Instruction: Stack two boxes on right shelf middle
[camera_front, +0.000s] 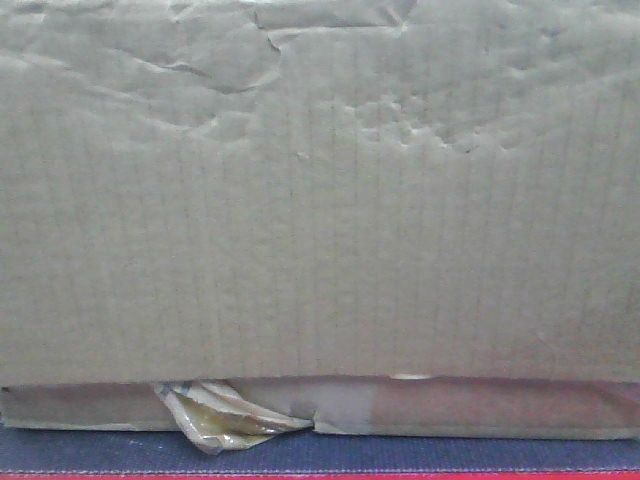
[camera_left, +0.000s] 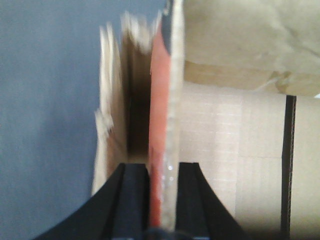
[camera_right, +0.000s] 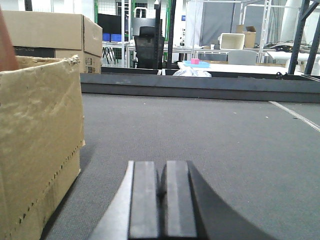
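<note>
My left gripper (camera_left: 162, 167) is closed on a cardboard panel (camera_left: 167, 100) that I see edge-on. One black finger presses on each side of it, and the side facing left looks reddish. The view is blurred, so I cannot tell to which box this panel belongs.

My right gripper (camera_right: 162, 172) has its two fingers together with nothing between them, low over the dark grey platform (camera_right: 200, 135). Just beside it, on its left, a brown cardboard box (camera_right: 35, 140) stands on the platform, with a ragged top edge.

In the front view the large box (camera_front: 320, 200) fills nearly the whole picture, and its face is creased and dented near the top. It sits directly on the thin flat box (camera_front: 480, 408). A piece of torn clear tape (camera_front: 225, 415) hangs out from the flat box at lower left. Both are on the platform, above its red edge (camera_front: 300, 476).

Farther away, past a dark rail (camera_right: 200, 85), there are cardboard boxes with a black panel (camera_right: 50, 35) and an office chair (camera_right: 147, 45).
</note>
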